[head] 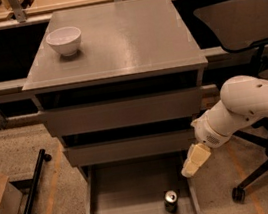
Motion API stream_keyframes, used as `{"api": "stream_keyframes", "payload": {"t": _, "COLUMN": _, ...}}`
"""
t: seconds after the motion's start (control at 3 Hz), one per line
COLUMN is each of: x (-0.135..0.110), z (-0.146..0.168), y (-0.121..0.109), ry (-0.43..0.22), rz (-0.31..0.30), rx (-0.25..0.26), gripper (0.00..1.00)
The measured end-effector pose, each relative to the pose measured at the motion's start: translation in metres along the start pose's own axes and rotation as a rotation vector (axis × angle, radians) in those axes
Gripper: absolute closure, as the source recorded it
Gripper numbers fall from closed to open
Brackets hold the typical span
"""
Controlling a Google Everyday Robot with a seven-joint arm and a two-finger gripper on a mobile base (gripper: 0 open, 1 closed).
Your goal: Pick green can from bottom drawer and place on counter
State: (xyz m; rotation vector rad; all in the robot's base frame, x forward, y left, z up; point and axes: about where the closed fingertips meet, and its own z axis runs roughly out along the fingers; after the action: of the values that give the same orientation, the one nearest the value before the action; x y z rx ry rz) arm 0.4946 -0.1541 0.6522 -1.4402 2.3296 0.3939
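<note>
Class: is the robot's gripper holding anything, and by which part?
Nothing is held. The gripper hangs over the right side of the open grey bottom drawer, apart from the small dark green can standing inside.

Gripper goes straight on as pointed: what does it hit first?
Probably the green can in the bottom drawer: the gripper, above the drawer's right wall, points down-left at it. Depth unclear; it could clip that wall first.

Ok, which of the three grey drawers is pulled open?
The bottom drawer: it alone is pulled out, with the green can standing inside and the gripper over its right edge. The top drawer and middle drawer are pushed in.
</note>
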Motion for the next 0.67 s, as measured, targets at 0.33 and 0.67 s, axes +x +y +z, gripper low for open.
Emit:
{"api": "stream_keyframes", "payload": {"t": 0.33, "x": 0.012, "z": 0.051, "y": -0.002, "ry": 0.021, "rz": 0.046, "rx": -0.042, "gripper": 0.0}}
{"api": "stream_keyframes", "payload": {"t": 0.67, "x": 0.035, "z": 0.116, "y": -0.004, "ry": 0.04, "rz": 0.076, "rx": -0.08, "gripper": 0.0}}
